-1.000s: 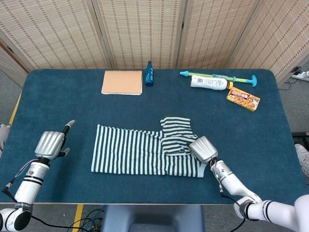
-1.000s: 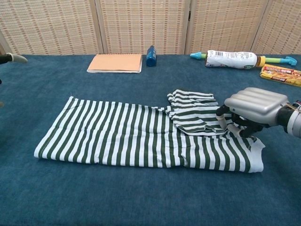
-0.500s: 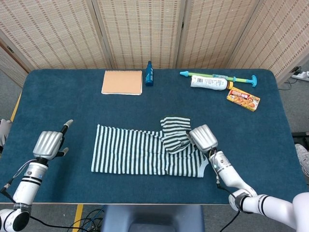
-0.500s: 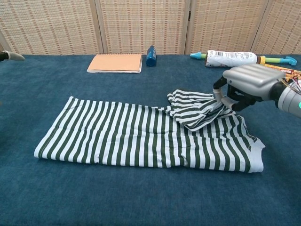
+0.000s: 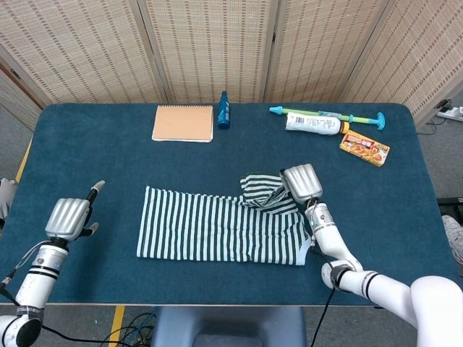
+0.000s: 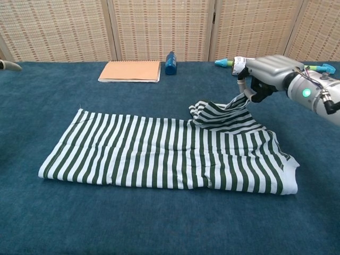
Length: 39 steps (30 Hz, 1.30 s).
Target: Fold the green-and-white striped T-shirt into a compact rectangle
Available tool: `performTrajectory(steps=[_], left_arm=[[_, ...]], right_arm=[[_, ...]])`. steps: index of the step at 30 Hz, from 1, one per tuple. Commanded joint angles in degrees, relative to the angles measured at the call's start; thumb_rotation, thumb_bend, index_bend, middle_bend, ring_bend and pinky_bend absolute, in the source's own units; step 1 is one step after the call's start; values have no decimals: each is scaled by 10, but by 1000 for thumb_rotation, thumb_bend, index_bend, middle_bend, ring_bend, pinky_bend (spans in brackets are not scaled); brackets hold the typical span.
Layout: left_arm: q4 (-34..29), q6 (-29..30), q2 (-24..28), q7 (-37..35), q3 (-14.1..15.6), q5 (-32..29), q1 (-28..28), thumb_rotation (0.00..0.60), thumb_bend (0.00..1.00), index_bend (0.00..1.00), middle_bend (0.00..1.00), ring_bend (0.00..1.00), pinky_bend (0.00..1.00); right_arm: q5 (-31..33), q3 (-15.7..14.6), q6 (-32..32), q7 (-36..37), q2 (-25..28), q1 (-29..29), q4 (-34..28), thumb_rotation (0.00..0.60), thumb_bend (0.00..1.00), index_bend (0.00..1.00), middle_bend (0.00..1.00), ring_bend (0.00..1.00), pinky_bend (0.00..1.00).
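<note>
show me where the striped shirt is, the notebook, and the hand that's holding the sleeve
striped T-shirt [image 6: 159, 154], chest view, middle of the flat body.
notebook [image 5: 183, 123], head view, centre of the tan cover.
right hand [image 6: 263, 74], chest view, on its grey back, above the lifted sleeve.

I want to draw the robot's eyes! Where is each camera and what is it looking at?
Head view: sits up high, looking down on the table; shows both arms, left hand and right hand.
Chest view: sits low, looking across the table at the screens; shows the right hand lifting the T-shirt's sleeve.
Both show the striped T-shirt, notebook and bottle.
</note>
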Motion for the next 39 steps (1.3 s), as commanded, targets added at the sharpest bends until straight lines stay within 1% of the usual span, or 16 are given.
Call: performTrajectory(steps=[1,3,6,11,14,19,23,25,27,29,35,38,39], left_arm=[[1,-1,0,0,1,-3,1,600,268,0,858,775,974],[3,-2,1,0,1,-5,3,600,268,0,858,774,974],[5,-3,2,0,2,-7,5,600,267,0,858,774,974],[8,-3,2,-2,2,-11,8,600,267,0,858,775,975],[8,-4,1,-2,2,-11,8,600,268,0,858,774,974],[7,-6,2,-1,2,-11,8,600,268,0,858,775,974],[5,-6,3,0,2,-11,9,600,268,0,858,775,974],[5,-6,3,0,3,-11,10,600,268,0,858,774,974],[5,-6,3,-1,4,-12,11,600,268,0,858,774,974],[6,-8,3,-1,4,-13,12,600,268,0,858,774,974],[7,-9,4,-3,5,-15,14,600,267,0,858,774,974],[8,-10,5,-5,6,-16,16,600,267,0,858,774,974],[9,-11,5,-5,7,-17,16,600,267,0,858,774,974]], right_arm=[[34,19,-23,-19,-28,27,43,600,585,497,939,1000,1000],[49,28,-30,-27,-41,40,69,600,581,398,930,1000,1000],[70,41,-38,-34,-54,58,103,600,569,295,925,1000,1000],[94,55,-52,-45,-67,80,144,600,569,220,923,1000,1000],[102,59,-61,-44,-68,89,148,600,551,215,923,1000,1000],[113,57,-81,-52,-66,103,139,600,478,215,923,1000,1000],[129,48,-101,-77,-69,116,137,600,353,215,923,1000,1000],[140,42,-111,-92,-72,123,139,600,269,215,924,1000,1000],[149,40,-116,-102,-76,129,141,600,215,217,926,1000,1000],[162,37,-129,-113,-78,137,144,600,193,228,927,1000,1000],[189,24,-153,-144,-88,160,156,600,197,257,927,1000,1000],[199,18,-164,-151,-94,170,168,600,257,262,927,1000,1000],[200,17,-167,-152,-97,173,173,600,298,265,927,1000,1000]])
